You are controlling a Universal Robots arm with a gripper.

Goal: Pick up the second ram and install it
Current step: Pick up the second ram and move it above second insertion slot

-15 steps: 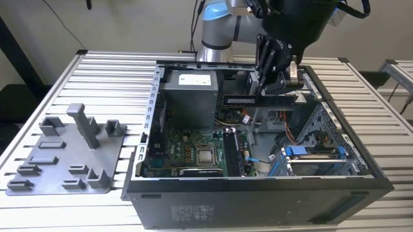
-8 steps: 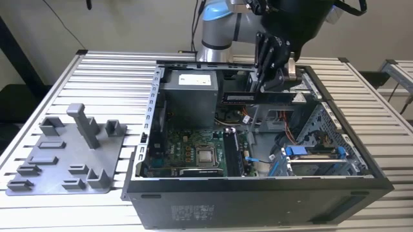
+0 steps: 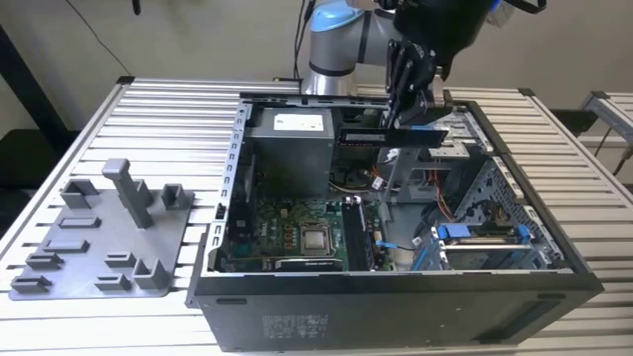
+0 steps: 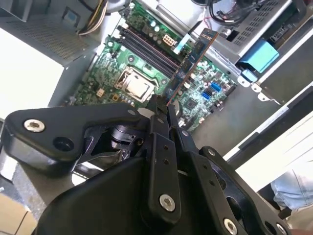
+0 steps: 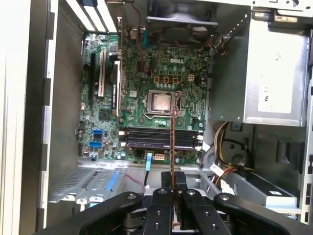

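The second ram (image 3: 390, 137) is gripped near its middle by the clenched pincer (image 3: 413, 120) and held above the open computer case (image 3: 396, 304), clear of the green motherboard (image 3: 287, 231). The case is placed on the table (image 3: 168, 104), with a grey tray (image 3: 89, 256) beside it.

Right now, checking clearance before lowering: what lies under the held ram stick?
Under the ram, shut in the gripper, lie the motherboard and its memory slots. The stick's gripped middle is hidden between the fingers.
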